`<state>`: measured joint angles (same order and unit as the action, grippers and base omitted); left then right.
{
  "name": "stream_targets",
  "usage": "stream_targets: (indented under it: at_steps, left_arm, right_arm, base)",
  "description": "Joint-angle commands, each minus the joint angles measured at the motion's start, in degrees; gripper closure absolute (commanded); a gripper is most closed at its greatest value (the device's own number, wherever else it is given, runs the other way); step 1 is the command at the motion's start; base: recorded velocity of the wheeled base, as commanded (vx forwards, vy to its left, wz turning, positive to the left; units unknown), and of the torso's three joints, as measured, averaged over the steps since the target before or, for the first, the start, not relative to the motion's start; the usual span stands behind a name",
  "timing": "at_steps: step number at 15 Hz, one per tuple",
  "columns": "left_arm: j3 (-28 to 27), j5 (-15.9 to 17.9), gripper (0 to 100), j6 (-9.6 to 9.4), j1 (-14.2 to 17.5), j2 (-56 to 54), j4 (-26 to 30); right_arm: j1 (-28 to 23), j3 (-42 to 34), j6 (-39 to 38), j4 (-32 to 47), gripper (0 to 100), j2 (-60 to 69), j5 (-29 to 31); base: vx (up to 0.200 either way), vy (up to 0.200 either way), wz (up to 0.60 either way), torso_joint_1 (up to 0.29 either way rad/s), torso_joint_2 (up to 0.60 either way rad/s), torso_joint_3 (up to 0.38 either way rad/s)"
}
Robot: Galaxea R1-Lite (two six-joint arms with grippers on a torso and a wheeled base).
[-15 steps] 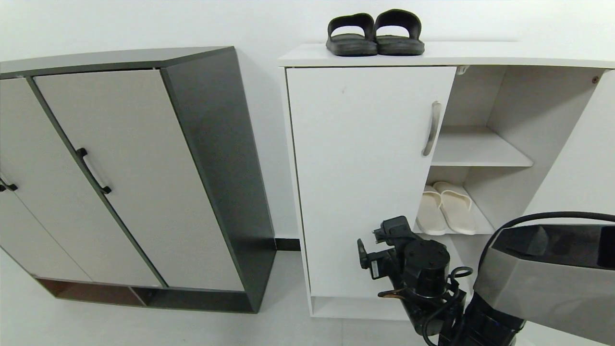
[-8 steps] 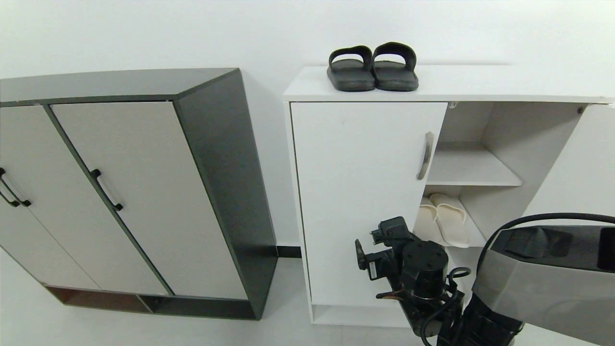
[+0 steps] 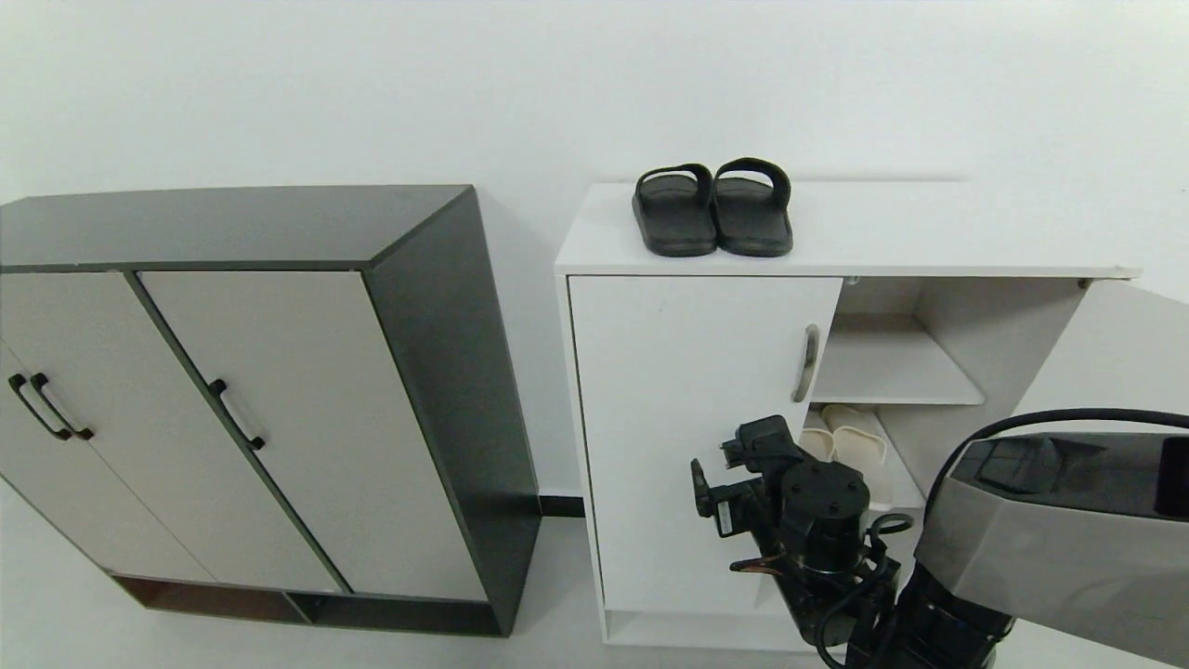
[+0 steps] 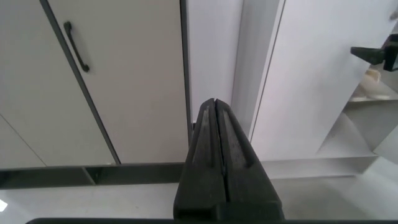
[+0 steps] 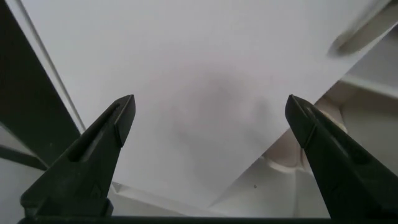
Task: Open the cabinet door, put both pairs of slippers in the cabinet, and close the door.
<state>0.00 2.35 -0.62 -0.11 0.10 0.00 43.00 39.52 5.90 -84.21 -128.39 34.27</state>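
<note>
— Where are the slippers sitting?
— The black rubber slide slippers (image 3: pixel 712 209) are resting on the white wooden cabinet's (image 3: pixel 929 228) top, toward its left edge. The cream foam slippers (image 3: pixel 850 441) are lying inside, at the lower shelf's left edge.
— And your fingers?
— My right gripper (image 5: pixel 211 115) is holding its fingers wide apart before the closed left door (image 3: pixel 687 437). My left gripper (image 4: pixel 216 106) is pressing its fingers flat together.

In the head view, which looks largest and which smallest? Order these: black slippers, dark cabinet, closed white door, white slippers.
1. dark cabinet
2. closed white door
3. black slippers
4. white slippers, partly hidden, so unsure
</note>
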Motion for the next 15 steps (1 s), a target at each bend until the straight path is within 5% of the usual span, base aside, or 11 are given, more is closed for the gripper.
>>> stream_targets:
  at_steps: [1, 15]
  left_arm:
    - [0.0, 0.02, 100, 0.01, 0.02, -0.01, 0.0]
    - [0.0, 0.02, 100, 0.01, 0.02, -0.01, 0.0]
  right_arm:
    - [-0.02, -0.06, -0.01, -0.07, 0, -0.1, 0.01]
    - [-0.02, -0.06, -0.01, 0.1, 0, -1.16, 0.1]
  base:
    - [0.0, 0.0, 0.0, 0.159, -0.48, -0.315]
    - [0.0, 0.0, 0.0, 0.213, -0.53, -0.317]
